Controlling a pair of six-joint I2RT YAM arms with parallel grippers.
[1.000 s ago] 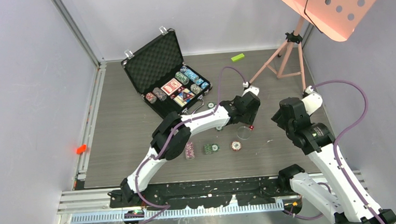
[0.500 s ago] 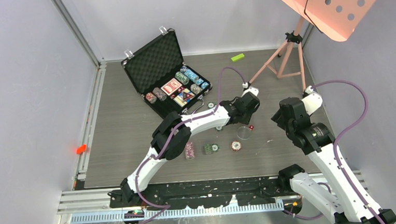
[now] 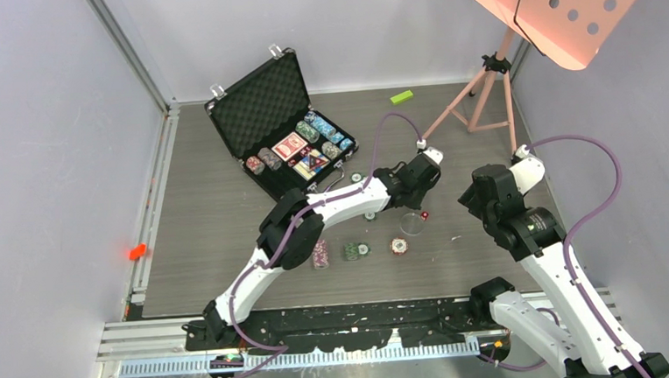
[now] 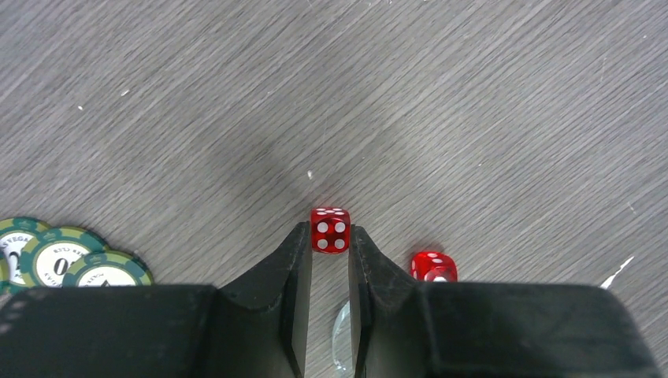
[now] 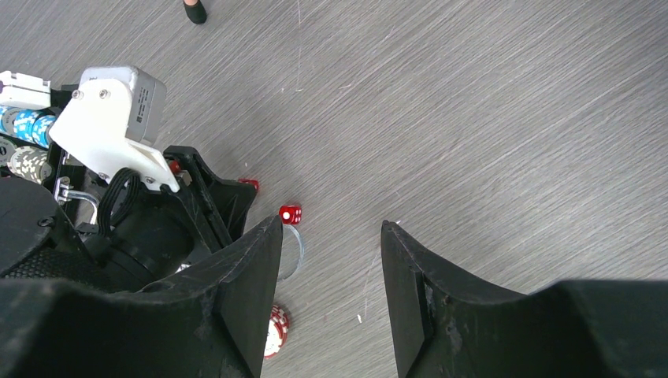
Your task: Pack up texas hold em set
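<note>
The black briefcase (image 3: pixel 260 104) lies open at the back left, with chip rows (image 3: pixel 323 128) and a red-backed card deck (image 3: pixel 291 145) in its tray. In the left wrist view my left gripper (image 4: pixel 330 233) is shut on a red die (image 4: pixel 330 229), its fingertips pressing both sides, low over the table. A second red die (image 4: pixel 433 266) lies just to the right. Chip stacks (image 3: pixel 320 254) (image 3: pixel 357 251) (image 3: pixel 398 246) sit near the front. My right gripper (image 5: pixel 331 224) hangs open over bare table, holding nothing.
A clear round disc (image 3: pixel 412 225) lies beside the dice. Green chips (image 4: pixel 63 260) are fanned out left of the left fingers. A small green block (image 3: pixel 402 97) and a pink tripod stand (image 3: pixel 483 92) are at the back right.
My left gripper's jaws have closed in from wide open onto the red die. The right arm has not moved.
</note>
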